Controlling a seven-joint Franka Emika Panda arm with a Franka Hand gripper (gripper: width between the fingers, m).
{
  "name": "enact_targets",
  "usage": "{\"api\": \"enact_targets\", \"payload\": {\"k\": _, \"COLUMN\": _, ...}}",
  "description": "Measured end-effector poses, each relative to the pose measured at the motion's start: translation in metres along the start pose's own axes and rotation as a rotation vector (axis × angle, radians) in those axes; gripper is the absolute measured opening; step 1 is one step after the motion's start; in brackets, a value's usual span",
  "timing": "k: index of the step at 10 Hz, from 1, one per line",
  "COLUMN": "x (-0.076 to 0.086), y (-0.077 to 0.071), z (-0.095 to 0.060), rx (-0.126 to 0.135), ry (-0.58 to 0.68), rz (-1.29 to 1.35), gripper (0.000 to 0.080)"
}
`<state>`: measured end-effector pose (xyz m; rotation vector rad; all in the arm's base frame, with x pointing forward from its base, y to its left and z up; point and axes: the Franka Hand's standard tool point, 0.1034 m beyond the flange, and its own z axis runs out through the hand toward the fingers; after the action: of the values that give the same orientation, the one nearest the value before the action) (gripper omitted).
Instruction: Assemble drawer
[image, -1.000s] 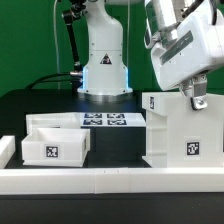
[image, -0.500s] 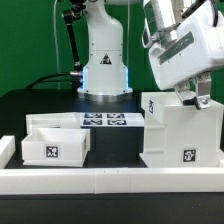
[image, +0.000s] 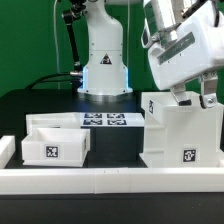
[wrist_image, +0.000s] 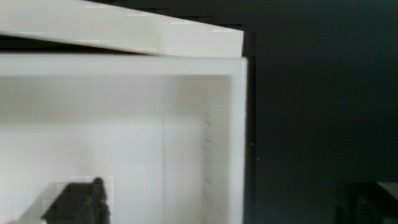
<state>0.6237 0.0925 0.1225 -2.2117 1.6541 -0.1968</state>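
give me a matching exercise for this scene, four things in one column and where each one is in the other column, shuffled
Things:
1. housing
2. tray
3. marker board
4. gripper

Places:
a. lying flat in the middle, in front of the arm's base
b. at the exterior view's left
c. at the top edge of the housing
d. standing at the exterior view's right

Pairs: 1-d, 2-b, 3-a, 4-c
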Motion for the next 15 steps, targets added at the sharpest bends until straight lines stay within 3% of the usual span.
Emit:
{"api": "enact_targets", "payload": {"k": 3, "x": 0.02, "y": 0.009, "z": -0.041, "rx": 0.013, "ry": 0.01, "rz": -0.211, "gripper": 0.0649}}
{"api": "enact_targets", "payload": {"k": 4, "x": 0.027, "y": 0.009, "z": -0.046, "rx": 0.018, "ry": 0.016, "rz": -0.238, "gripper": 0.0649}}
{"api": "enact_targets", "payload": {"k": 7, "x": 0.025, "y": 0.01, "z": -0.043, "rx": 0.013, "ry": 0.014, "rz": -0.243, "gripper": 0.0649}}
{"api": "enact_targets", "payload": {"k": 8, "x": 0.027, "y": 0.014, "z": -0.043, "rx": -0.004, "ry": 0.012, "rz": -0.414, "gripper": 0.0649}}
{"api": "enact_targets", "payload": {"k": 9, "x": 0.034, "y": 0.022, "z": -0.043, "rx": -0.046, "ry": 0.001, "rz": -0.618, "gripper": 0.0649}}
{"api": "enact_targets", "payload": {"k": 10, "x": 0.043, "y": 0.027, "z": -0.044, "rx": -0.068, "ry": -0.007, "rz": -0.796, "gripper": 0.0649}}
{"api": "enact_targets", "payload": {"k": 12, "x": 0.058, "y": 0.046, "z": -0.044, "rx": -0.121, "ry": -0.123, "rz": -1.106, "gripper": 0.0649}}
{"api": "enact_targets", "payload": {"k": 13, "x": 0.061, "y": 0.049, "z": -0.045, "rx": -0.135, "ry": -0.151, "rz": -1.164, "gripper": 0.0649}}
{"api": "enact_targets", "payload": {"k": 15, "x": 0.061, "y": 0.048, "z": -0.044, "rx": -0.13, "ry": -0.151, "rz": -1.276, "gripper": 0.0649}}
